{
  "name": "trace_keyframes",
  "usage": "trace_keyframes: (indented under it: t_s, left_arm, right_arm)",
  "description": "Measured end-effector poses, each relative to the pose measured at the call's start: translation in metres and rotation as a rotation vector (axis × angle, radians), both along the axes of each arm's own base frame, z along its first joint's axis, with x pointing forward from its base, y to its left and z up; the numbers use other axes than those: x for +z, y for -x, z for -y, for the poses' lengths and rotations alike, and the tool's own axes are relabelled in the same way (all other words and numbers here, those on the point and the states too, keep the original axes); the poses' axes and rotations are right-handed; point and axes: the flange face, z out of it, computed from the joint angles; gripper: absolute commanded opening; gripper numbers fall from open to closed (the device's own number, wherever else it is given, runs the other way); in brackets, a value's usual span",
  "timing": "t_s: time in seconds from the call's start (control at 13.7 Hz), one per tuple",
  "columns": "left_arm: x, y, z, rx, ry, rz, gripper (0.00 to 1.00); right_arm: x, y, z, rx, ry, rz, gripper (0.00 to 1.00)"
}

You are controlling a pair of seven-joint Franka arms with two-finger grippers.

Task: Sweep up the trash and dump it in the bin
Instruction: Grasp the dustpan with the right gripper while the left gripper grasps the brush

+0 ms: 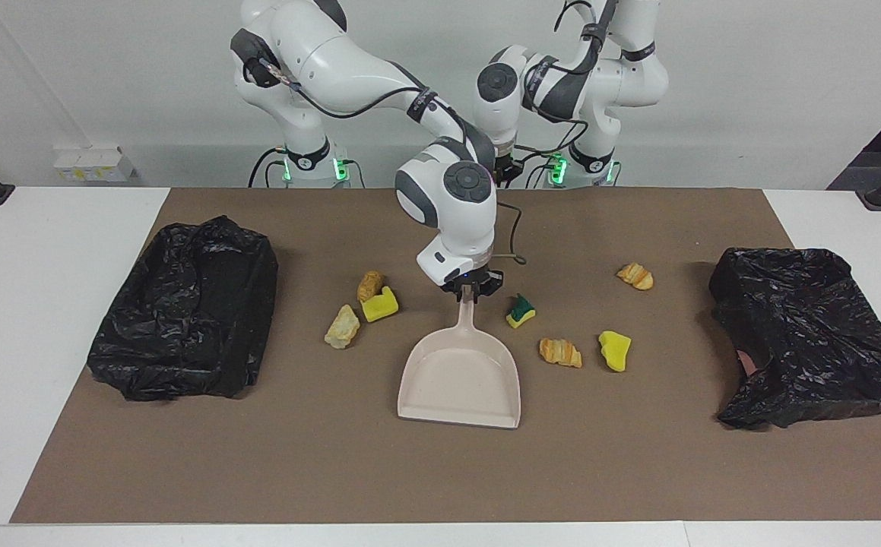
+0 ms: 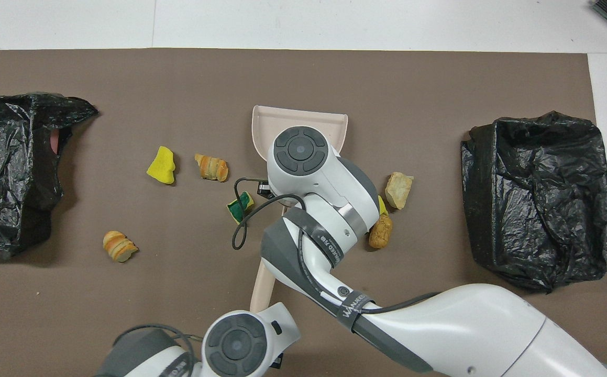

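Noting right gripper (image 1: 470,291) clamped narrow on dustpan (image 1: 459,380) handle. Pan's long axis runs away from the robots, mouth facing outward. Trash (image 1: 560,352) lies on the mat beside the pan, on both flanks. Left gripper (image 2: 261,310) closed on brush (image 2: 260,283).

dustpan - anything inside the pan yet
No. In the facing view the dustpan is bare inside; the trash lies on the mat beside it. The right gripper holds its handle. From overhead, the right arm covers the pan's handle end.
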Motion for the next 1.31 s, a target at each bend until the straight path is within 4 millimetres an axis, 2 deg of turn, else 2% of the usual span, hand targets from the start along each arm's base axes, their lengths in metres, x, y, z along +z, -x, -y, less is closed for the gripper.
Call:
trace_keyframes:
  t_s: [0.15,0.22,0.29,0.44,0.58,0.73,0.87,1.16,1.31]
  left_arm:
    - [0.019,-0.025,-0.036,0.031,-0.023,0.044,0.0]
    - [0.025,-0.038,-0.053,0.049,-0.039,0.065,0.0]
    - [0.028,-0.048,-0.069,0.065,-0.059,0.082,0.0]
    - [0.03,-0.066,-0.098,0.098,-0.105,0.101,0.0]
    - [0.029,-0.078,-0.131,0.205,-0.146,0.081,0.0]
    - [0.026,-0.09,-0.169,0.345,-0.175,0.067,0.0]
    - [0.021,-0.097,-0.202,0.491,-0.202,0.056,0.0]
    - [0.014,-0.105,-0.26,0.661,-0.194,0.013,0.0]
    - [0.004,-0.101,-0.272,0.69,-0.201,-0.016,0.0]
  right_arm:
    - [0.027,0.005,0.007,0.094,0.006,-0.002,0.0]
    - [0.045,0.009,0.017,0.173,0.02,-0.019,0.0]
    - [0.063,0.012,0.031,0.266,0.033,-0.039,0.0]
    - [0.096,0.015,0.073,0.49,0.057,-0.072,0.0]
    - [0.109,0.013,0.116,0.714,0.074,-0.087,0.0]
    - [0.103,0.012,0.139,0.956,0.062,-0.11,0.0]
    - [0.087,0.014,0.141,1.176,0.029,-0.124,0.0]
    - [0.049,0.029,0.119,1.334,0.011,-0.112,0.0]
    - [0.032,0.039,0.109,1.36,0.01,-0.118,0.0]
